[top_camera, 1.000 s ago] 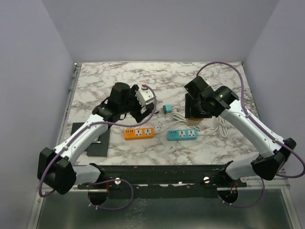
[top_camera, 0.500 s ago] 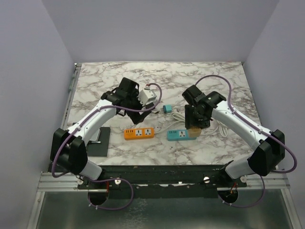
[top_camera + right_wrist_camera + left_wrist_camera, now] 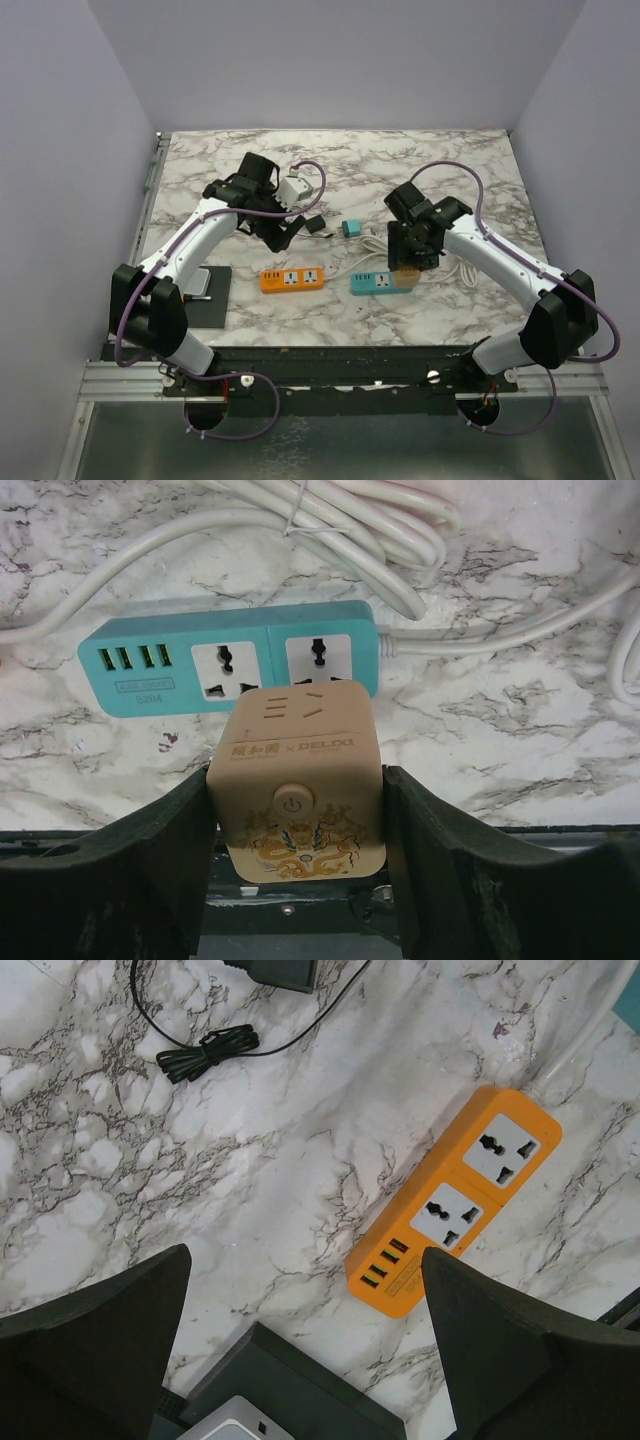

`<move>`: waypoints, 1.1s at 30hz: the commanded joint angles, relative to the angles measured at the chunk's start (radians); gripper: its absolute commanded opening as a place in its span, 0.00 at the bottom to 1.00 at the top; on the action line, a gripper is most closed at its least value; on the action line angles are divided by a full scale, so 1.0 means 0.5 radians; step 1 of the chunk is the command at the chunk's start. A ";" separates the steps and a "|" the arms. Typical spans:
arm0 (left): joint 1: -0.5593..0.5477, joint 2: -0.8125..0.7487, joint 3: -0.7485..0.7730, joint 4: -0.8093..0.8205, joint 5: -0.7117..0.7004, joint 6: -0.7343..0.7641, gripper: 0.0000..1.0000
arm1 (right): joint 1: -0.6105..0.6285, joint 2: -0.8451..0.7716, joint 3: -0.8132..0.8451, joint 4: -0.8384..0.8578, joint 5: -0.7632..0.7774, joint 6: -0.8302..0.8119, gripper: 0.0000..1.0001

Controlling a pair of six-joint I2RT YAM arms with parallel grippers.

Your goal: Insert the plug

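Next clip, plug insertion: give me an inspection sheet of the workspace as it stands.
Surface: marble tabletop, nothing spilled.
Job's things: beige cube plug held close to teal power strip, not inserted; orange power strip sockets free.
Clutter: black adapter, small teal block, black plate.
Grippers: left gripper open, empty; right gripper shut on beige cube plug.
Cables: coiled white cord; thin black lead.
Surroundings: plain lilac walls.

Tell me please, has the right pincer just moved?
Yes: the right pincer, holding the beige cube adapter, shifted toward the near edge, reaching the teal plastic power strip.
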 commanded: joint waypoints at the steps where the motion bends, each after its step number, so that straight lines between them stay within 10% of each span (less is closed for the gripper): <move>1: 0.003 0.005 -0.003 -0.019 -0.016 -0.042 0.99 | -0.014 -0.036 -0.054 0.139 0.035 -0.020 0.01; 33: 0.000 -0.096 -0.099 0.016 -0.070 -0.006 0.99 | -0.016 -0.093 -0.322 0.365 0.164 -0.069 0.01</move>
